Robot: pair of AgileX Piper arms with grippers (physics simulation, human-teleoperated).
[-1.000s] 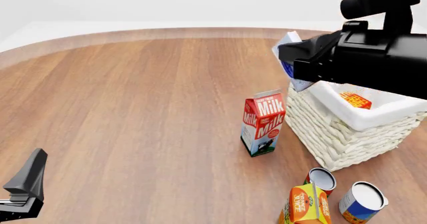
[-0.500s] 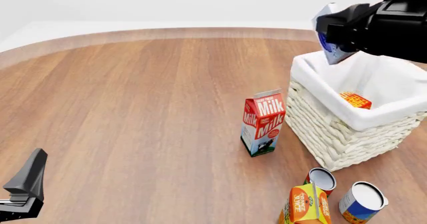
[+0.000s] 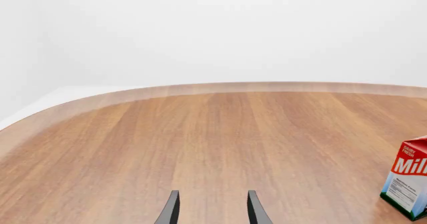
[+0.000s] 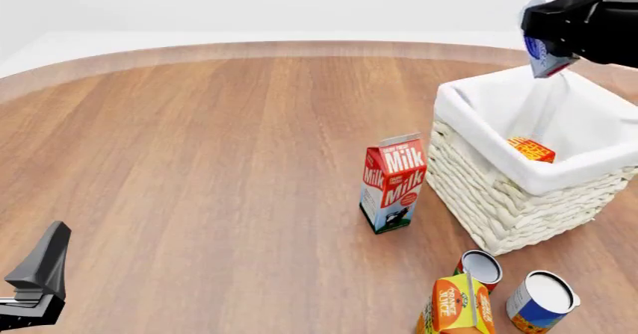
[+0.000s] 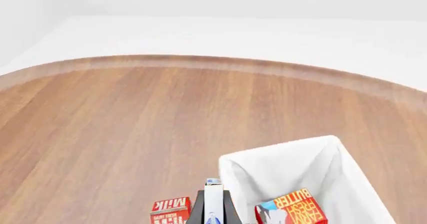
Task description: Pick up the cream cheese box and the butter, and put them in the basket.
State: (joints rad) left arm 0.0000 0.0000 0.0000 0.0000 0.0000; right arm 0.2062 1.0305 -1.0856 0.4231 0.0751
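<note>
The butter already lies inside the basket. The right hand grips the cream cheese box above the basket's far rim; lowering and release remain. The left hand idles with jaws parted, empty, over bare desk. The milk carton stands just beside the basket's near-left wall.
</note>
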